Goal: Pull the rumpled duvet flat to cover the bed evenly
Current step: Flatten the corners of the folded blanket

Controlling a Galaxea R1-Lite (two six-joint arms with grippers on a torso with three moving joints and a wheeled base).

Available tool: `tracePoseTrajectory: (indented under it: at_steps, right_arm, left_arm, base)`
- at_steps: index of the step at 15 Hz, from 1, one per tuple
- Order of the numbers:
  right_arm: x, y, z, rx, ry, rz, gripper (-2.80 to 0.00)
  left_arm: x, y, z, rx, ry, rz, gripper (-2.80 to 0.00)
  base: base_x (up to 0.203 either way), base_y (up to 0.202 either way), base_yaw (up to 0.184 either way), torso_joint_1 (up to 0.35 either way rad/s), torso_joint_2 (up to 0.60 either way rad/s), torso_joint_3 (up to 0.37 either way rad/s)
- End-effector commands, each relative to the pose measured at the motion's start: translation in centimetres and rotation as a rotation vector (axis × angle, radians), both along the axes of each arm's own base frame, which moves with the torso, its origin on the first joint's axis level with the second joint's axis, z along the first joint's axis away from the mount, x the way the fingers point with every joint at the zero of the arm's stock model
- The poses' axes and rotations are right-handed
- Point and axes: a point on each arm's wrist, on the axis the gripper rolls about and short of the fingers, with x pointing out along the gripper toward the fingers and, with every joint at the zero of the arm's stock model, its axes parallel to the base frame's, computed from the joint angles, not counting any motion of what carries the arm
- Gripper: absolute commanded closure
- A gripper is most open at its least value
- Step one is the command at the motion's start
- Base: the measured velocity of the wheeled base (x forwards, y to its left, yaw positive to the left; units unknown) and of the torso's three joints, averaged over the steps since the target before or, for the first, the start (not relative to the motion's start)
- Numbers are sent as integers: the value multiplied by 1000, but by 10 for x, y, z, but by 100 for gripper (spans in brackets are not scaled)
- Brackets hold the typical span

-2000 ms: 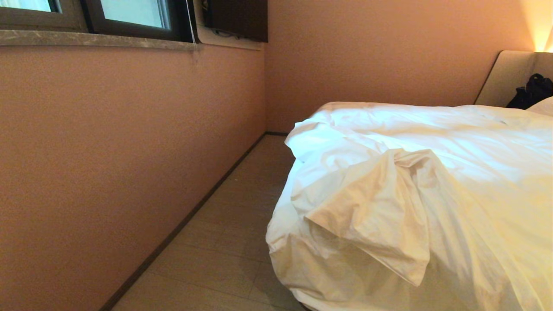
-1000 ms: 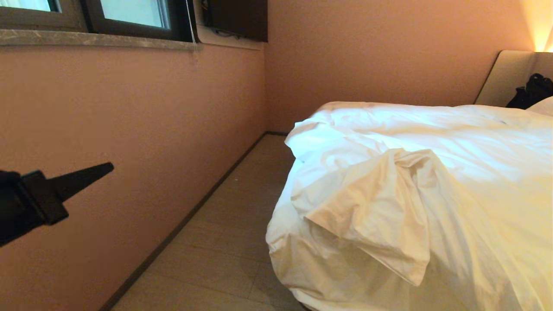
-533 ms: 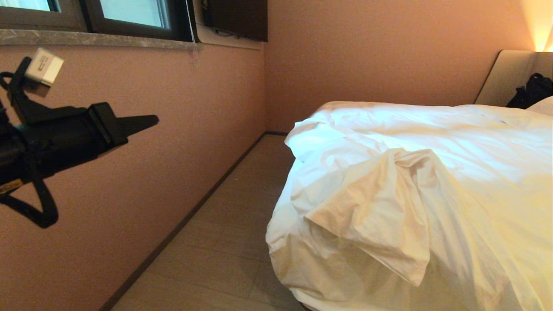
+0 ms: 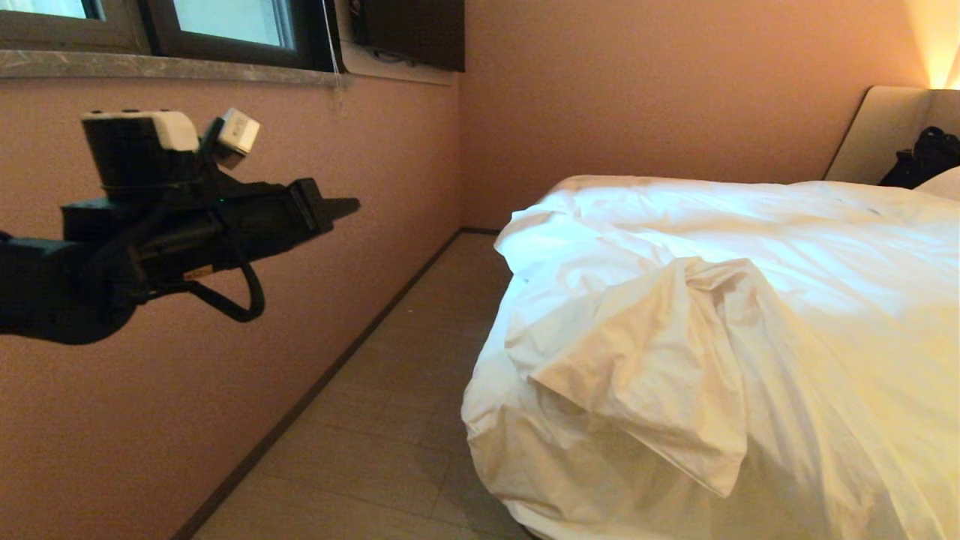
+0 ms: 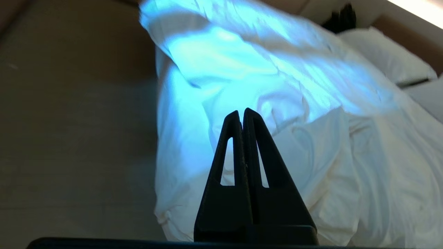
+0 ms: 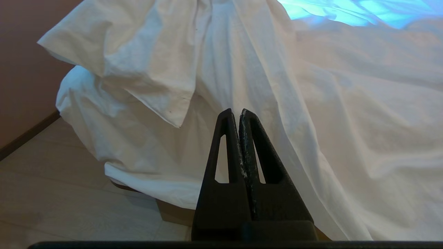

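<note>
The duvet [image 4: 720, 315] lies bunched over the bed's [image 6: 173, 212] near corner, draping towards the floor [image 4: 390, 420]. A black bag [image 4: 926, 157] sits by the headboard [image 4: 874, 131]. Left gripper [image 4: 352, 204] hangs above the floor beside the wall [image 4: 225, 375], fingers pressed together, as are the right gripper's [image 6: 238, 112].

Black left arm [image 4: 90, 277], looped cable [image 4: 240, 300], white-topped wrist camera [image 4: 139, 139], tapered triangular jaws

Place: a bedroom.
Signs: bed [image 4: 517, 517] under a rumpled white duvet [image 4: 712, 315], pillow [image 5: 384, 57], padded headboard [image 4: 874, 135], window [image 4: 225, 22], pink walls.
</note>
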Motion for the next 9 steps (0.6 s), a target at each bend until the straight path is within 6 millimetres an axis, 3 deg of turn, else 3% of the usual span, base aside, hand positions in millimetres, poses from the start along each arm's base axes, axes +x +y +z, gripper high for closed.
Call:
tracePoseTrajectory:
  at_steps: [1,9]
  right_arm:
    - [0,0,0,0,0,0,0]
    - [0,0,0,0,0,0,0]
  left_arm:
    - [20,-22,-39,17,110,-57,0]
    - [-9,-97,-76,77,222,-266,0]
  base:
    - [0,0,0,0,0,0]
    - [0,0,0,0,0,0]
